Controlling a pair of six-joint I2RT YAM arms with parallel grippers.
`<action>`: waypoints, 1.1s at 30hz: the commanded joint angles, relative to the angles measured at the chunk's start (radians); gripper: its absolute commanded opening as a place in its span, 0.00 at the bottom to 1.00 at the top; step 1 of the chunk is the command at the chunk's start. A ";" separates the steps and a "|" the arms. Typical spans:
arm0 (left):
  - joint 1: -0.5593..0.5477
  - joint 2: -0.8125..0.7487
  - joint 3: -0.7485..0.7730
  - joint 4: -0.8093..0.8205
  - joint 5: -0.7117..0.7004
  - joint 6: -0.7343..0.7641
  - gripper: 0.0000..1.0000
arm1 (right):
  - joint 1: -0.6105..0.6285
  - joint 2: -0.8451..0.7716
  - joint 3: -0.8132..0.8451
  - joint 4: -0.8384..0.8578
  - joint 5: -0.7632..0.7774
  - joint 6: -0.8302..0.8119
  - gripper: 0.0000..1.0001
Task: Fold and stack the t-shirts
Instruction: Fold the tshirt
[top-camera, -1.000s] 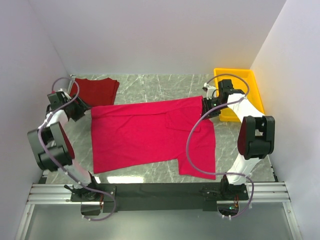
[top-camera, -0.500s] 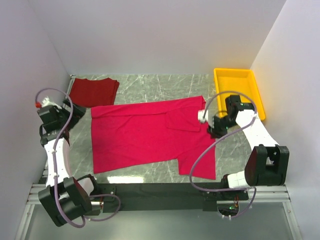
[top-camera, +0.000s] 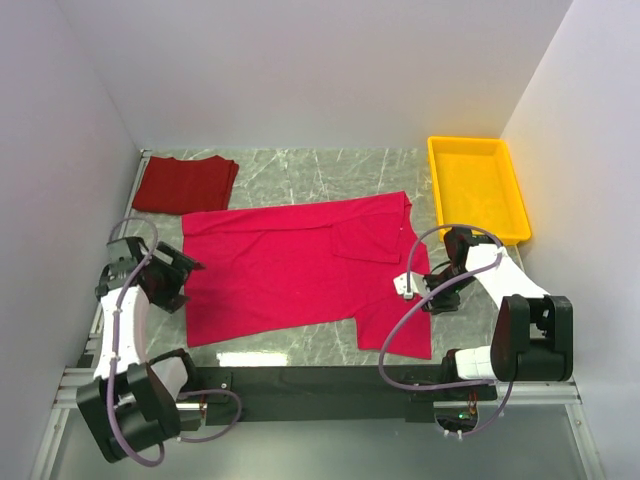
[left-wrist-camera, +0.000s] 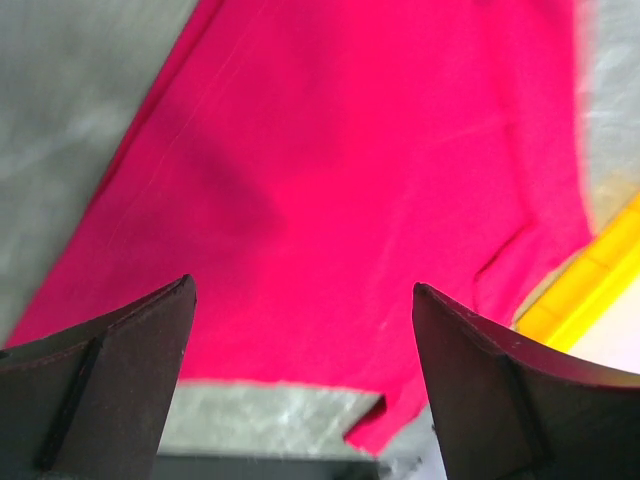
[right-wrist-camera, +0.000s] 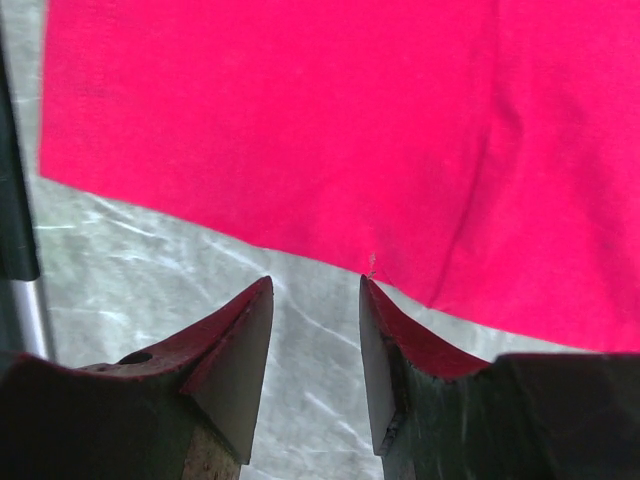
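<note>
one pink shirt lies flat, ready to fold.
left jaws wide open, right jaws half open, both empty.

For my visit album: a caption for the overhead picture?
Left tool and right tool flank a spread crimson-pink t-shirt, a folded brick-red t-shirt far left, a yellow tray far right.

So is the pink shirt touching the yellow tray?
Apart. The top view shows a strip of bare table between the pink shirt and the yellow tray.
</note>
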 joint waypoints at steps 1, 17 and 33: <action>-0.057 0.044 0.056 -0.201 -0.088 -0.106 0.94 | -0.005 -0.005 0.005 0.067 -0.019 -0.014 0.47; -0.339 0.089 0.075 -0.617 -0.309 -0.598 0.79 | -0.014 0.051 0.033 0.173 -0.097 0.043 0.47; -0.365 0.130 -0.095 -0.490 -0.372 -0.730 0.66 | -0.045 0.061 0.082 0.141 -0.135 0.069 0.47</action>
